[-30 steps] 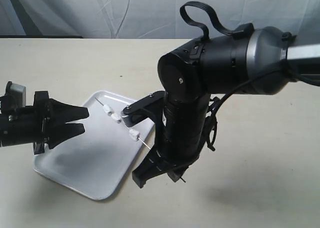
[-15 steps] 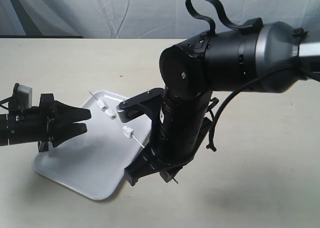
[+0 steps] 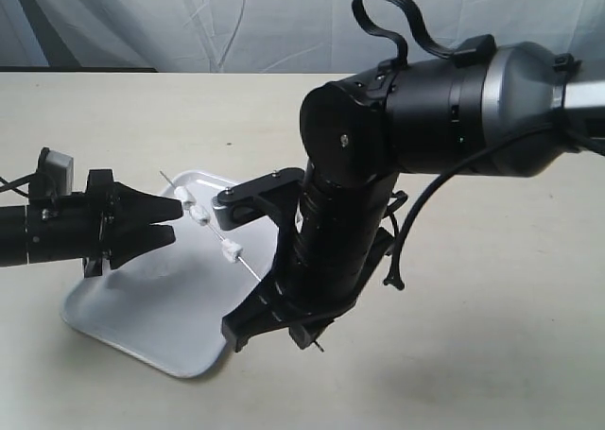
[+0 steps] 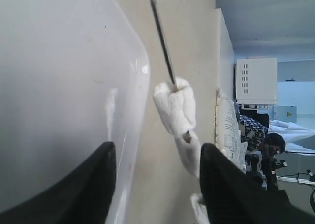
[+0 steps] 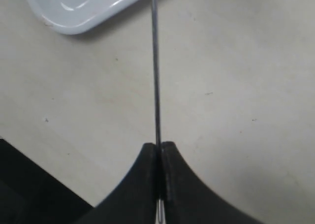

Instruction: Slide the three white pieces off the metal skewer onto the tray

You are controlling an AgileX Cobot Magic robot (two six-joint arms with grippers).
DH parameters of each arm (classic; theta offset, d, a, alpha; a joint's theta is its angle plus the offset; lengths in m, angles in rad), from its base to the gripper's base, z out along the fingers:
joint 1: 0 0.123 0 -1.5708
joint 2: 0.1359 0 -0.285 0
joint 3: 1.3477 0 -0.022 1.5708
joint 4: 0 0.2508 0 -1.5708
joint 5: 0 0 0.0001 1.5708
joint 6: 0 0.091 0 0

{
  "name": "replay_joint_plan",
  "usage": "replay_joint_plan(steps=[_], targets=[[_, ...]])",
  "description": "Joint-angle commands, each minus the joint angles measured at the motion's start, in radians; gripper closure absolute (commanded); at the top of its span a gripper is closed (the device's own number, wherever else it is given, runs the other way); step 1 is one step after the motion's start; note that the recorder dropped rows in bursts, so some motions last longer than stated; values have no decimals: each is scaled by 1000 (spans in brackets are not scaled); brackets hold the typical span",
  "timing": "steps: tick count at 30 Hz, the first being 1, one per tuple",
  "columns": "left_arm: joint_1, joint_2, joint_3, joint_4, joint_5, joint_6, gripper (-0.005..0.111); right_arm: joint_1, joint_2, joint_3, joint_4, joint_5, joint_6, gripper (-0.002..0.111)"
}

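Observation:
The metal skewer (image 3: 253,271) slants above the white tray (image 3: 142,302), its point toward the far left. My right gripper (image 3: 272,290) is shut on its other end, and the right wrist view shows the rod (image 5: 155,61) pinched between my shut fingers (image 5: 158,146). The three white pieces sit on the skewer: two touching (image 3: 192,204) near the point, one (image 3: 230,252) further down. My left gripper (image 3: 175,220) is open, its fingertips just short of the pair. In the left wrist view, the pieces (image 4: 176,106) lie close ahead of the open gripper (image 4: 156,150), nearer one finger (image 4: 216,175).
The tray lies on a tan table (image 3: 492,354) with a white cloth (image 3: 236,24) behind. My bulky right arm (image 3: 350,232) with its cable loop (image 3: 397,24) overhangs the tray's right edge. The tray corner (image 5: 83,7) shows beyond the skewer.
The right arm has carried the skewer left and toward the left gripper. The left gripper has advanced right, so its open fingertips are now close to the two end pieces.

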Motion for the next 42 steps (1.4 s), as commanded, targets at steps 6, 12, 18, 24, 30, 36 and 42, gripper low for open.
replay_joint_plan(steps=[6, 12, 18, 24, 30, 36, 42], targets=[[-7, -20, -27, -7, 15, -30, 57, 2, -1, 4, 32, 3, -26, 109], [-7, -23, -52, -7, 15, -54, 57, 31, 13, 4, 55, -29, -46, 109], [-7, -23, -52, -7, 15, -54, 57, 42, 13, 4, 53, -32, -38, 109], [-7, -23, -52, -7, 15, -56, 57, 42, 13, 4, 36, -32, -38, 109], [-7, -23, -52, 9, 15, -62, 57, 42, 13, 4, 34, -32, -38, 109], [-7, -23, -52, 9, 15, -65, 68, 42, 13, 4, 17, -53, -20, 109], [-7, -23, -52, 12, 15, -69, 94, 42, 13, 4, 10, -53, -12, 109]])
